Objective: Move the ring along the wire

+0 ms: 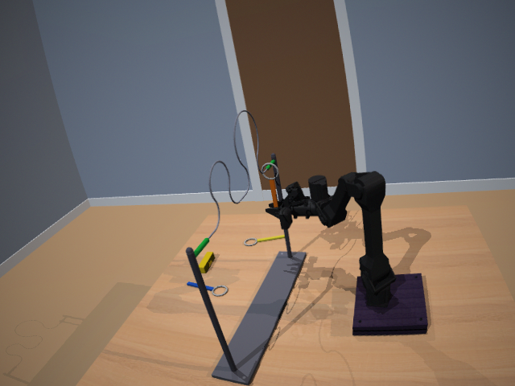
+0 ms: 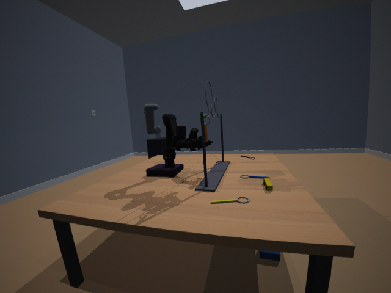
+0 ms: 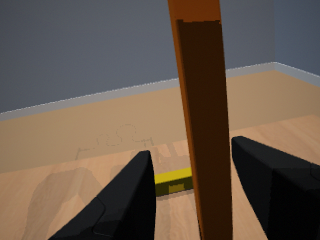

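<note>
Look at the room around the far post (image 1: 278, 182) first: your gripper (image 1: 278, 210) sits just beside it, with the post's lower length passing close by the fingers in the top view. To the wire side, the thin grey wire (image 1: 245, 137) rises in two tall loops between the posts and comes down to the green sleeve (image 1: 201, 246) by the near post (image 1: 210, 307). The long grey base plate (image 1: 265, 307) runs along the table (image 2: 176, 220) under both posts.

From the wrist you see the orange handle (image 3: 200, 114) standing between the two dark fingers, with a visible gap on each side; your jaws are partly spread and are not pressing on it. Its lower end hangs at finger level.

The ring (image 1: 269, 170) sits on the short green part at the top of the far post, wire through it, with the handle hanging nearly straight down, slightly tilted. The handle is a slim, flat-sided orange bar; the ring is thin and grey.
</note>
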